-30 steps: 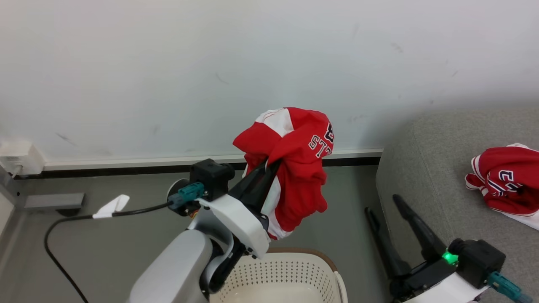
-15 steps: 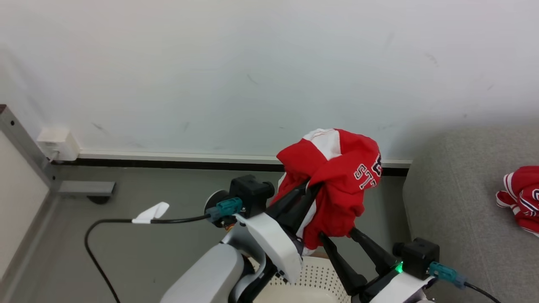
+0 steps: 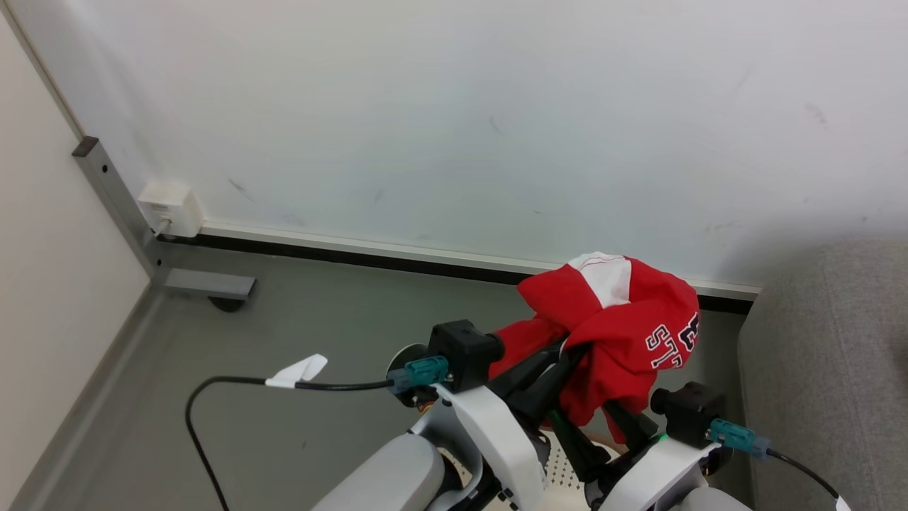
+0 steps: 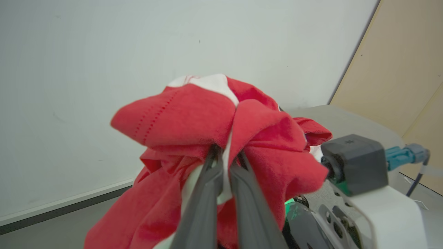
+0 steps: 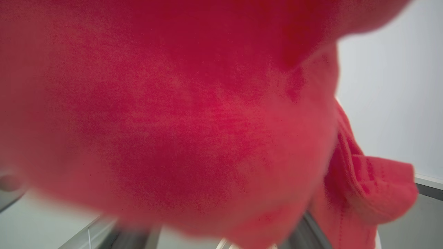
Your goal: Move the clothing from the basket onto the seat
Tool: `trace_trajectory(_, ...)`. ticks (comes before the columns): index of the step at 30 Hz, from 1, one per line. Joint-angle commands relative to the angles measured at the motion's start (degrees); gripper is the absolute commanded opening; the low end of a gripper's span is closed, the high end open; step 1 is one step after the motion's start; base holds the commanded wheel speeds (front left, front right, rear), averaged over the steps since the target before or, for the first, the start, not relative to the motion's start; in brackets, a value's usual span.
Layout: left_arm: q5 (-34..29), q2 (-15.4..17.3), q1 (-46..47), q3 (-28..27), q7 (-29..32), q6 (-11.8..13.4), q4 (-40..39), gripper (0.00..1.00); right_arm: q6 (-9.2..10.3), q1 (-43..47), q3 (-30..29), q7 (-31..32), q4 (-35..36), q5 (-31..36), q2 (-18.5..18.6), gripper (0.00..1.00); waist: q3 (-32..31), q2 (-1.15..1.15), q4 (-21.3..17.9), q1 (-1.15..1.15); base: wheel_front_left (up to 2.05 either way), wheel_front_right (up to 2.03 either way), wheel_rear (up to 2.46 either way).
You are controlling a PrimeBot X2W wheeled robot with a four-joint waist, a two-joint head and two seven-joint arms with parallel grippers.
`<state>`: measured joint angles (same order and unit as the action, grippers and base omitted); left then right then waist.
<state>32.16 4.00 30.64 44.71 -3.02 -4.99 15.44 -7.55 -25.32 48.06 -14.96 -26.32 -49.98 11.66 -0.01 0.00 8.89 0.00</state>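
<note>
Head view shows the clothing [image 3: 617, 333], one red garment crumpled into a bunch, held up in the air in front of the wall [image 3: 496, 106]. Its long axis stands nearly upright: a white panel is at the top end, and the narrower lower end hangs down towards the basket [image 3: 559, 465], of which a small perforated part shows between the two arms. The garment touches neither the basket nor the seat [image 3: 830, 369], which is to its right.

The left pincer [image 3: 564, 351] comes from below and its tips go into the middle of the bunch. In the left wrist view its two fingers [image 4: 206, 197] are pressed together on a white and red fold, and the rest of the cloth falls around the tips on both sides. The right pincer [image 3: 596, 422] is under the bunch with its fingers spread; the hanging end lies between them, and I cannot tell if it touches them.

On the right side of the garment there are tilted white letters with dark outline: "ST" can be read, the next letter goes into a fold. Above them is part of one bigger character, which I cannot read.
</note>
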Motion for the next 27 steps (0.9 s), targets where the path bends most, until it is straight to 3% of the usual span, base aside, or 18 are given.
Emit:
trace_trajectory(1,0.4,-0.2,-0.4,0.0,0.0,0.1,0.0,0.0,0.13,-0.6,0.1,-0.1,-0.3,-0.3,0.0,0.64,0.1,0.0,0.1,0.0,0.0,0.0,0.0)
trace_trajectory(2,0.4,-0.2,-0.3,0.0,-0.1,0.2,0.0,0.0,0.13,-0.6,0.2,-0.1,-0.3,-0.4,0.0,0.38,0.2,0.0,0.2,0.0,0.0,0.0,0.0)
trace_trajectory(3,0.5,-0.2,-0.3,0.0,-0.2,0.3,0.1,0.0,0.13,-0.7,0.3,-0.1,-0.1,-0.5,0.0,0.05,0.3,0.0,0.2,0.0,0.0,0.0,0.0)
trace_trajectory(4,0.5,-0.2,-0.2,0.0,-0.3,0.3,0.1,0.0,0.13,-0.8,0.3,-0.1,0.0,-0.5,0.0,0.0,0.3,0.0,0.2,0.0,0.0,0.0,0.0)
trace_trajectory(16,1.1,1.0,-0.3,-1.1,-1.1,1.4,1.4,0.0,0.13,1.5,-1.9,-0.1,2.8,-0.3,1.0,0.0,0.1,0.0,-1.6,0.0,0.0,0.0,0.0)
trace_trajectory(27,1.8,2.0,-2.0,-1.6,-2.2,2.6,2.6,0.0,0.13,6.3,-11.7,-0.1,7.7,5.3,2.2,0.0,0.3,0.0,-4.5,0.0,0.0,0.0,0.0)
